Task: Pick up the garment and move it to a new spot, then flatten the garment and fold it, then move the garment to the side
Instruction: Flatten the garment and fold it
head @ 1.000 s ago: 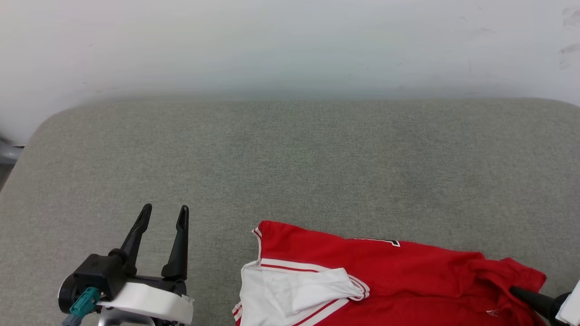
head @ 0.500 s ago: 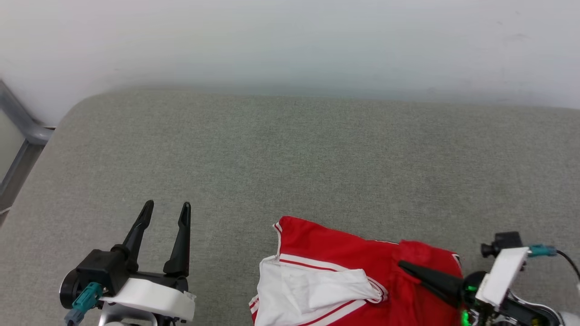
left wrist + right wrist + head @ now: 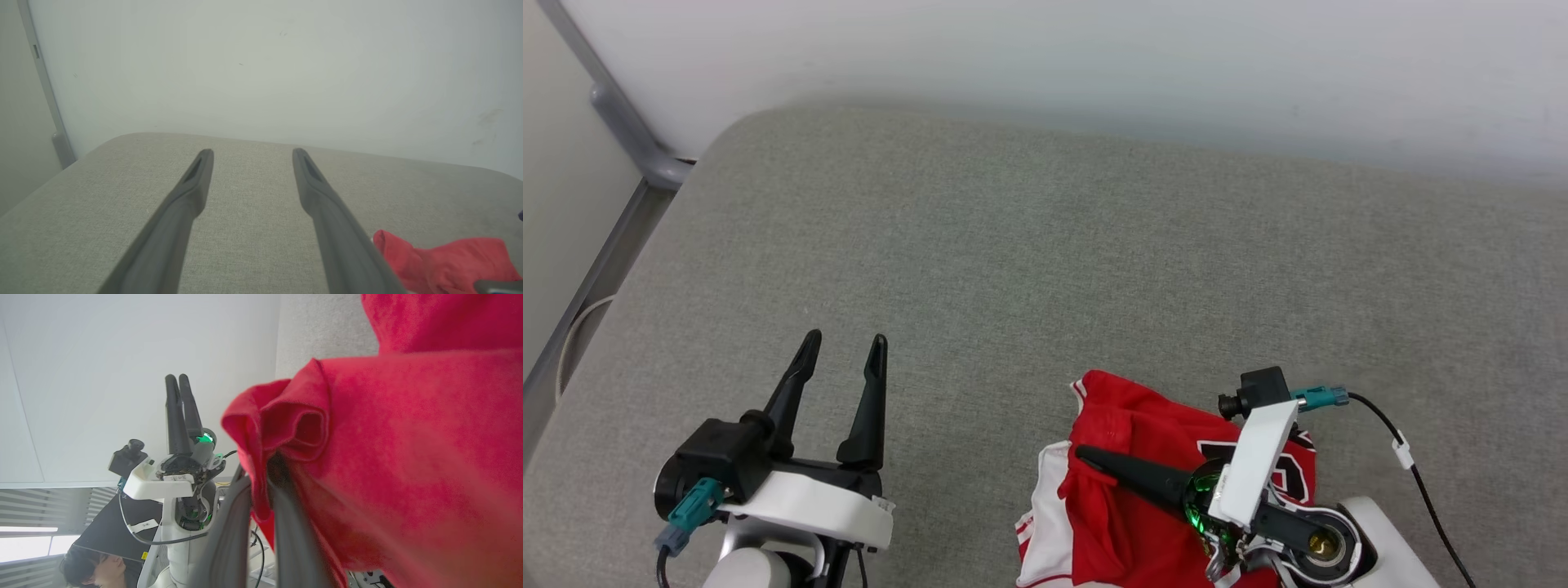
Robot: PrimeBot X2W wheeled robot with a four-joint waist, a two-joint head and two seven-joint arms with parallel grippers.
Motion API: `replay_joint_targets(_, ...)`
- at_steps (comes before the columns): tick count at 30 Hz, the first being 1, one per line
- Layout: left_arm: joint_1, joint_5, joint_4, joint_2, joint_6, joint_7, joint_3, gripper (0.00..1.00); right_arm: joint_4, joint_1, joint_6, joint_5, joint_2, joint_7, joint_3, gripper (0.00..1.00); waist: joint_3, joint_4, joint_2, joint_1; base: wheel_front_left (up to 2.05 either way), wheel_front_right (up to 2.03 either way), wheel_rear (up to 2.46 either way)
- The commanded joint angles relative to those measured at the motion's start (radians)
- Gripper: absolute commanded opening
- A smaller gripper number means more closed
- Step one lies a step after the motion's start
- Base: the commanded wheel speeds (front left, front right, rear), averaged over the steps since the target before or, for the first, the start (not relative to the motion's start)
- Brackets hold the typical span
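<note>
Garment [image 3: 1131, 425] is partly folded at the near edge of the grey padded bench [image 3: 1045, 245], right of centre, its black number partly visible. Right tool [image 3: 1088, 452] is clenched on a red fold of it. Left tool [image 3: 845, 338], fingers spread and holding nothing, stands well apart to the left.

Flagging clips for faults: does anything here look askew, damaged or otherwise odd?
Nothing looks damaged. The garment is partly folded at the near edge of the grey cushion, with a red fold pinched in the shut right gripper, which fits folding it. The left gripper is open, apart from it.
</note>
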Motion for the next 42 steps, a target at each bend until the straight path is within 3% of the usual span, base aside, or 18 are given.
replay_joint_targets(1, -0.017, -0.006, 0.005, -0.006, -0.005, -0.004, -0.003, 1.00, 0.025, -0.022, 0.000, -0.032, -0.001, -0.033, 0.013, 0.00, 0.022, 0.023, 0.0000, 0.0000, 0.00, 0.00, 0.00)
replay_joint_targets(4, -0.030, -0.006, 0.017, -0.018, -0.014, -0.007, -0.003, 1.00, 0.084, -0.043, 0.000, -0.097, -0.001, -0.094, 0.051, 0.00, 0.040, 0.037, 0.0000, 0.0000, 0.00, 0.00, 0.00)
replay_joint_targets(5, -0.034, -0.004, 0.022, -0.021, -0.018, -0.008, -0.002, 1.00, 0.100, -0.048, 0.000, -0.110, 0.000, -0.104, 0.063, 0.05, 0.045, 0.040, 0.0000, 0.0000, 0.00, 0.00, 0.00)
replay_joint_targets(7, -0.038, -0.002, 0.031, -0.025, -0.022, -0.010, 0.002, 1.00, 0.122, -0.058, 0.000, -0.133, -0.001, -0.128, 0.081, 0.78, 0.050, 0.042, 0.0000, 0.0000, 0.00, 0.00, 0.00)
replay_joint_targets(8, -0.040, 0.000, 0.034, -0.026, -0.025, -0.010, 0.004, 1.00, 0.127, -0.062, 0.000, -0.135, -0.001, -0.139, 0.087, 1.00, 0.052, 0.042, 0.0000, 0.0000, 0.00, 0.00, 0.00)
replay_joint_targets(16, -0.035, 0.018, 0.050, -0.038, -0.037, -0.012, 0.027, 1.00, 0.027, -0.068, 0.000, -0.199, -0.025, -0.204, 0.145, 1.00, 0.033, 0.007, 0.0000, 0.0000, 0.00, 0.00, 0.00)
replay_joint_targets(23, -0.020, 0.035, 0.053, -0.040, -0.043, -0.012, 0.040, 1.00, -0.068, -0.033, 0.000, -0.381, -0.111, -0.369, 0.125, 1.00, 0.009, -0.044, 0.0000, 0.0000, 0.00, 0.00, 0.00)
replay_joint_targets(28, -0.002, 0.043, 0.061, -0.036, -0.034, -0.012, 0.051, 1.00, -0.049, 0.005, 0.000, -0.588, -0.162, -0.471, 0.031, 1.00, -0.007, -0.083, 0.0000, 0.0000, 0.00, 0.00, 0.00)
replay_joint_targets(37, 0.032, 0.048, 0.084, -0.033, -0.027, -0.013, 0.068, 1.00, -0.119, 0.133, 0.000, -0.951, -0.126, -0.481, -0.221, 1.00, -0.047, -0.142, 0.0000, 0.0000, 0.00, 0.00, 0.00)
replay_joint_targets(38, 0.032, 0.048, 0.084, -0.033, -0.027, -0.013, 0.068, 1.00, -0.119, 0.133, 0.000, -0.951, -0.126, -0.481, -0.221, 1.00, -0.047, -0.142, 0.0000, 0.0000, 0.00, 0.00, 0.00)
replay_joint_targets(42, 0.042, 0.049, 0.094, -0.035, -0.028, -0.012, 0.070, 1.00, -0.216, 0.189, 0.000, -1.115, -0.095, -0.525, -0.335, 1.00, -0.059, -0.154, 0.0000, 0.0000, 0.00, 0.00, 0.00)
